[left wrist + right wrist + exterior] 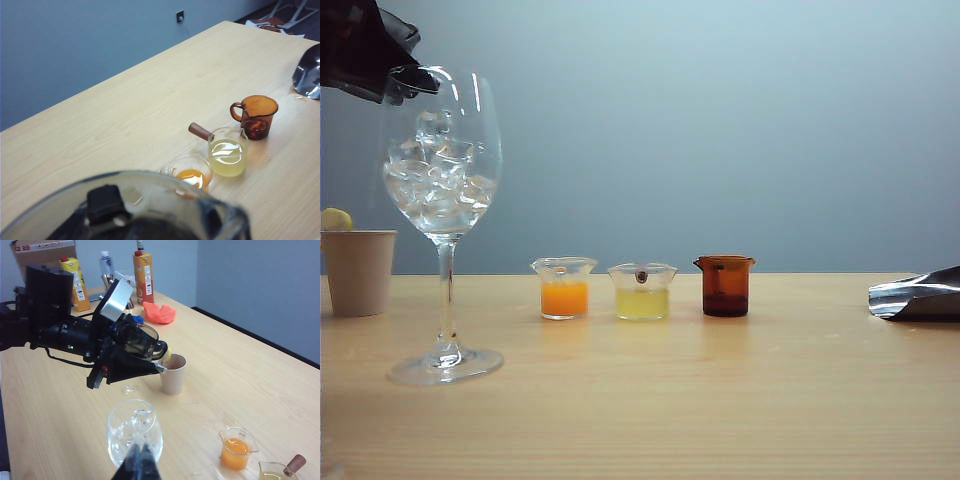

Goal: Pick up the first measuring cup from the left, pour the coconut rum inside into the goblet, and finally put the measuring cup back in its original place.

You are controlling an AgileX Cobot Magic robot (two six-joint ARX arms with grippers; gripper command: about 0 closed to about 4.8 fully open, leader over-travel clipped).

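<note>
My left gripper (145, 349) is shut on the first measuring cup (139, 339), a small smoky dark cup that it holds tilted in the air. In the exterior view that cup (412, 80) sits at the rim of the goblet (442, 170), at the top left. The goblet (134, 432) is tall, clear and full of ice cubes. The coconut rum cannot be made out. In the left wrist view the cup (150, 205) fills the foreground, with one black finger (105, 202) showing through it. My right gripper (141, 464) is shut and empty, high, with the goblet just beyond its tips.
A row of small cups stands to the right of the goblet: orange (564, 290), pale yellow (642, 292) with a wooden handle (200, 131), and amber-brown (725, 285). A beige paper cup (358, 270) stands at far left. Cartons (142, 270) and an orange object (159, 312) stand further back.
</note>
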